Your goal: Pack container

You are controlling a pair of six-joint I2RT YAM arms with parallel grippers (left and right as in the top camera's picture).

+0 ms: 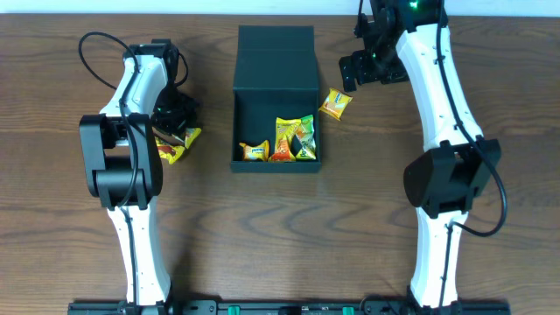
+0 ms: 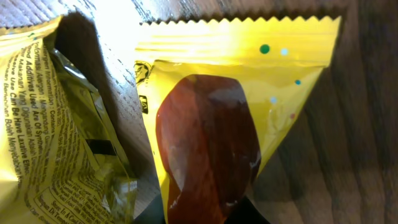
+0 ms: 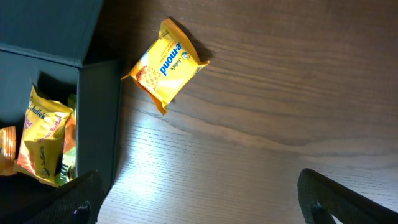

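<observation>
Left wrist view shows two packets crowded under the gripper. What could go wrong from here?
1. The picture-side packet and the text-side packet lie close together; the left gripper may catch both or nudge one away.
2. The loose packet sits right beside the container; the open right gripper could bump its wall going for it.

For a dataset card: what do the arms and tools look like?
Left arm and right arm: white tapered links, bulky black joint housings. Left tool and right tool: black. A thin black cable loops beside each arm; a green light shows atop the right.
</observation>
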